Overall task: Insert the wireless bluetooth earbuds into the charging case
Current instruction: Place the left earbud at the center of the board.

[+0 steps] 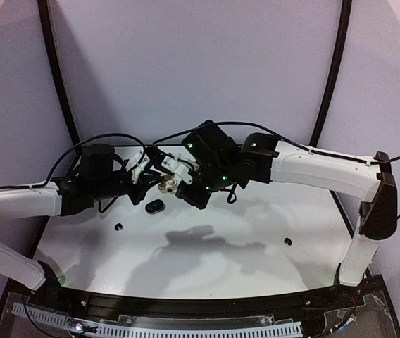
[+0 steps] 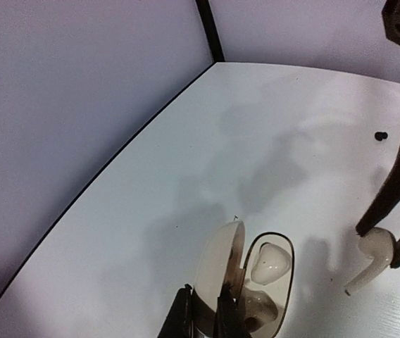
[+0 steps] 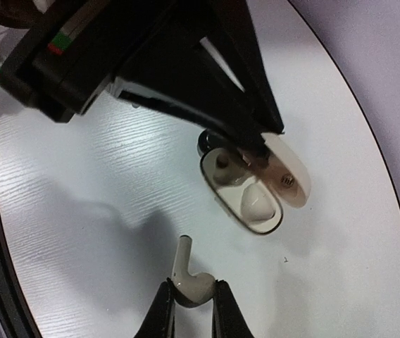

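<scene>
Finds the left gripper (image 2: 201,313) clamped on the raised lid (image 2: 217,264) of the white charging case (image 2: 284,310), case open. Notes one white earbud (image 2: 269,262) seated in a well of the case (other well in shadow, contents unclear). Finds the right gripper (image 3: 191,304) pinched on the head of a second white earbud (image 3: 188,280), stem sticking out past the fingertips, near the case and not touching it. Records a black case (image 1: 155,206) lying shut on the table (image 1: 207,274) just beside the grippers. Records one black earbud (image 1: 119,226) loose toward the left side and another black earbud (image 1: 288,241) toward the right, well apart.
</scene>
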Motion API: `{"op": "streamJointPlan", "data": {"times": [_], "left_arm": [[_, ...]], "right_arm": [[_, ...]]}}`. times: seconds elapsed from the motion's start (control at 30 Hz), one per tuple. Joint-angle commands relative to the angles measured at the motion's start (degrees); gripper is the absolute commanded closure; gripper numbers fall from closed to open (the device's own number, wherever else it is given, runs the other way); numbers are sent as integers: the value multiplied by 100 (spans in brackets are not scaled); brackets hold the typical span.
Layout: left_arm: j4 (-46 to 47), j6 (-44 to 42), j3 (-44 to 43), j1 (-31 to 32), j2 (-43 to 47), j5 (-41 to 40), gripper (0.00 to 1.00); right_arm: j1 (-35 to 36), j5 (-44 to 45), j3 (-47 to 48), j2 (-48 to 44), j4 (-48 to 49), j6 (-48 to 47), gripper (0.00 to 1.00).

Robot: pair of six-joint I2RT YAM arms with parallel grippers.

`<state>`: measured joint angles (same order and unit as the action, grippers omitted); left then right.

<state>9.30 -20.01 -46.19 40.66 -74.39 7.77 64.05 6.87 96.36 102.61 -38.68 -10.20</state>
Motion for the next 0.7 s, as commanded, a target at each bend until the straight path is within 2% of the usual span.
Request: {"op": "streamJointPlan", "data": {"times": [0.0,0.23,0.5,0.67], "left_arm": [[-771,-995,-395,154,-38,-95,99],[-1088,-1216,-741,322,-129,-188,99],[-1347,-412,-869,326,-174,-527,99],[-1469,102,-822,325,-228,-418,99]], "right_arm": [[29,163,460,128,-562,279,100],[1,51,618,168,-206,751,100],[-130,-102,-945,-959,1474,1256,100],[-268,-281,-1305,-1126,1992,1465,100]]}}
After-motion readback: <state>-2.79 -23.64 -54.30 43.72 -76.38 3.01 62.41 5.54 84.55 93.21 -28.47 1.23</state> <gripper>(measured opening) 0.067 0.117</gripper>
